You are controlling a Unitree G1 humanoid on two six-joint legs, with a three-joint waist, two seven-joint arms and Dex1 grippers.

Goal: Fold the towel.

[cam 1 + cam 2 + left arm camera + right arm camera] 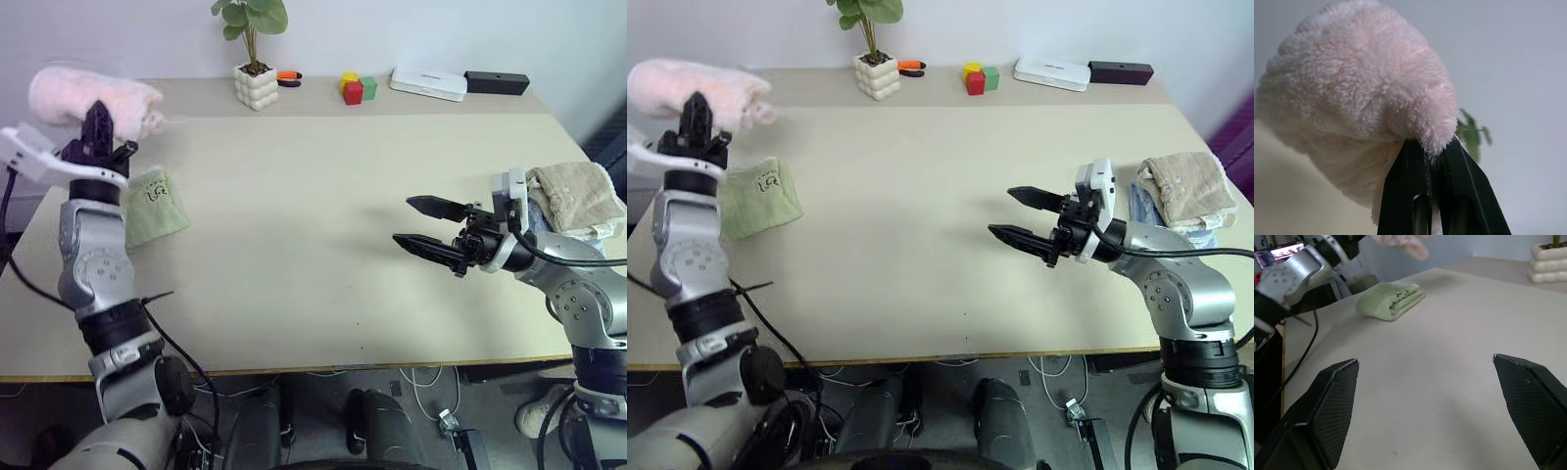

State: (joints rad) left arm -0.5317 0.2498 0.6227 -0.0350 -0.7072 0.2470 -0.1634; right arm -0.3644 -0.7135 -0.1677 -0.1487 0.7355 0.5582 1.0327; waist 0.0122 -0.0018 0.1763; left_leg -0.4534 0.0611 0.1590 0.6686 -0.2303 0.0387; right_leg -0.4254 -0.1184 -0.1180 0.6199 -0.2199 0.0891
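While its two black fingers press tightly together on a fold of cloth, the left gripper (98, 117) holds the towel (88, 96) bunched into a fluffy pink roll just above its tips, the roll's long axis lying sideways, level with the table (323, 225). Below that gripper lies a folded green cloth (155, 206). Well apart, the right gripper (423, 227) hovers with jaws spread wide, empty.

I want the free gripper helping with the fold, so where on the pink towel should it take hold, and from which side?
The towel hangs bunched from the shut left gripper, above the table's left end. Judging by that, the open right gripper should probably come across level from the right and pinch the loose end poking toward it.
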